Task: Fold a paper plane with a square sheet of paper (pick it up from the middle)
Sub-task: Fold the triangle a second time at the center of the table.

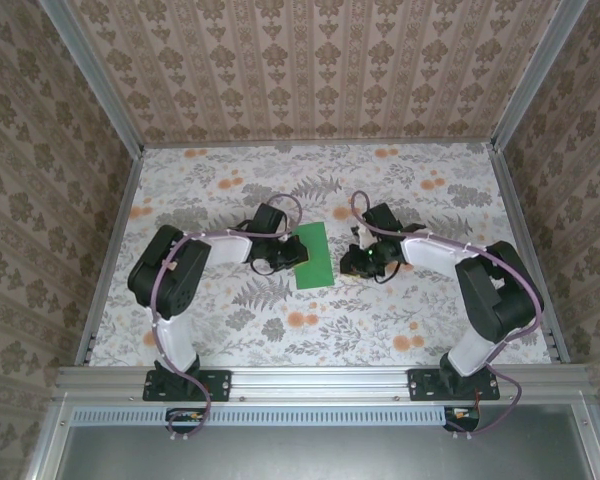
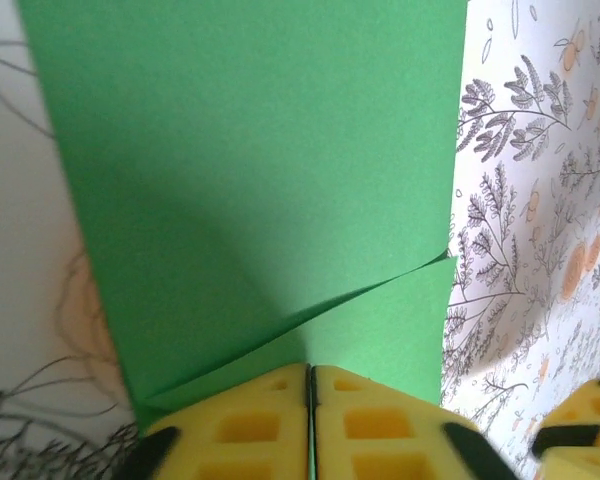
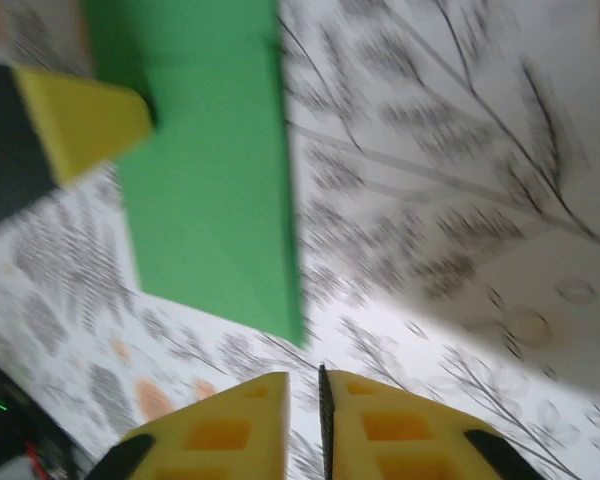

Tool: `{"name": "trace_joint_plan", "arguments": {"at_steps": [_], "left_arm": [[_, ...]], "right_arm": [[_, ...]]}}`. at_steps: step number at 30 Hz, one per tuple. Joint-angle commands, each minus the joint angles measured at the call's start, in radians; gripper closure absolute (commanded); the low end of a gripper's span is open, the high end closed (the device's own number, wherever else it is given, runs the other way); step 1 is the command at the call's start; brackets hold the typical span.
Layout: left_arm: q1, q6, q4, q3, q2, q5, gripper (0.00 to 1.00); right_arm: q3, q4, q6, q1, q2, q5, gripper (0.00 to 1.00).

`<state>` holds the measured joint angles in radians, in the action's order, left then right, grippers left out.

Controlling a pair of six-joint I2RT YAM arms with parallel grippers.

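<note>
The square sheet of paper [image 1: 313,256] lies on the flowered surface [image 1: 380,320] between my two arms, near the middle. From above it reads as an upright green rectangle, narrower than it is long.

My left end effector [image 1: 292,250] sits at the sheet's left edge. In its wrist view the yellow pads [image 2: 380,425] are drawn almost together, with a hairline seam between them, and the paper [image 2: 260,180] runs right up to that seam. I cannot tell whether the pads pinch it or merely touch it. A slanted fold line crosses the sheet just in front of them, where one layer lies over another.

My right end effector [image 1: 358,260] is just beside the sheet's right edge and apart from it. Its pads [image 3: 220,435] are slightly parted and hold nothing. That view is blurred, with the paper [image 3: 210,200] ahead of them.
</note>
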<state>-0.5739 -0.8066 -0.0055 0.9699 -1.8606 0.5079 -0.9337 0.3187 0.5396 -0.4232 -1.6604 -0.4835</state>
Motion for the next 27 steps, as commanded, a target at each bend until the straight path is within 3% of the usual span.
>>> {"name": "trace_joint_plan", "arguments": {"at_steps": [1,4,9,17,24,27], "left_arm": [[0.025,0.015,-0.034,0.031,0.114,-0.002,0.72],[0.054,0.008,-0.054,0.018,0.190,-0.046,0.52],[0.111,-0.010,-0.055,-0.058,0.276,-0.107,0.34],[0.149,0.056,-0.055,-0.133,0.346,-0.137,0.02],[0.149,0.048,0.004,-0.165,0.347,-0.094,0.00],[0.144,0.029,0.041,-0.183,0.343,-0.070,0.00]], "right_arm": [[-0.079,-0.081,-0.035,0.002,-0.036,-0.045,0.70],[-0.115,-0.137,-0.099,0.003,-0.080,-0.087,0.59],[-0.183,-0.133,-0.204,0.008,-0.159,-0.092,0.42],[-0.261,-0.114,-0.288,0.012,-0.275,-0.172,0.43],[-0.271,-0.070,-0.370,0.015,-0.315,-0.218,0.48],[-0.268,-0.067,-0.384,0.015,-0.323,-0.240,0.57]]}}
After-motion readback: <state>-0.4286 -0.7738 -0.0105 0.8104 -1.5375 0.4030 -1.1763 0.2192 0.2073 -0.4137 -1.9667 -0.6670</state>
